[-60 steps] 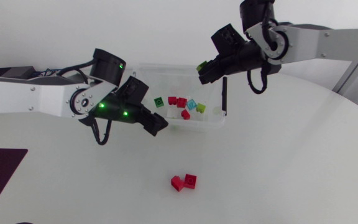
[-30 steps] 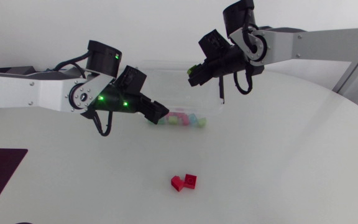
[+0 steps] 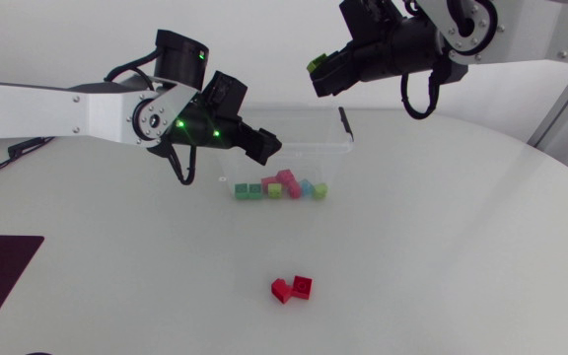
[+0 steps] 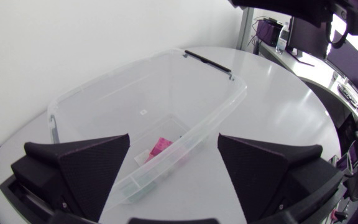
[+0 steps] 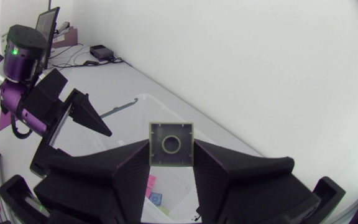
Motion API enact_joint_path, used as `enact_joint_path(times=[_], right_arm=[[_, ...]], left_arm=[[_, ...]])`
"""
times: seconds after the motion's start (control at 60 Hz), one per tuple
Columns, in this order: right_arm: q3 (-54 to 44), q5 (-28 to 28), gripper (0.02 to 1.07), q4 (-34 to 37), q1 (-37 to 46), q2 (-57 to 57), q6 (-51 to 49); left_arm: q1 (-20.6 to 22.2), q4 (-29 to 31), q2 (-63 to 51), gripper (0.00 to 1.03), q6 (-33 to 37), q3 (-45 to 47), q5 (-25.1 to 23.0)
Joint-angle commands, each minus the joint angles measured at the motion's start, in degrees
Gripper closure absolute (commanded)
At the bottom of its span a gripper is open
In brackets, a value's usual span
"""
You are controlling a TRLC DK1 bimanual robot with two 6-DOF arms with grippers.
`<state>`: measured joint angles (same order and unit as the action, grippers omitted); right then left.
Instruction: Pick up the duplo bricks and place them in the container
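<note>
Duplo bricks: a pair of red bricks (image 3: 292,288) lies touching on the near middle of the table (image 3: 461,247), well apart from both grippers. A mixed row of bricks (image 3: 279,187), green, pink, red and blue, sits along the near wall of the clear container (image 3: 309,133) at far centre. At the container's left end the left gripper (image 3: 267,148) has its fingers spread wide and holds nothing, with the container ahead of it. Above the container's far right, the right gripper (image 3: 321,77) is clamped on a green brick (image 3: 316,67).
</note>
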<state>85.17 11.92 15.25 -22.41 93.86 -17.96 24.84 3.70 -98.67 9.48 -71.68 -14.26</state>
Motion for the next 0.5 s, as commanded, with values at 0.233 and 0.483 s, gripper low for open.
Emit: enact_joint_path(times=[0.233,0.483], right_arm=[[4.8,-0.8,0.79,1.4,-1.2,8.2,1.2],[14.4,-0.7,0.79,4.3,-1.8,19.0,1.4]], left_arm=[[-1.2,-3.3,20.7,0.05,-2.4,10.9,0.5],[-1.9,4.2,28.9,0.05,2.3,21.0,0.4]])
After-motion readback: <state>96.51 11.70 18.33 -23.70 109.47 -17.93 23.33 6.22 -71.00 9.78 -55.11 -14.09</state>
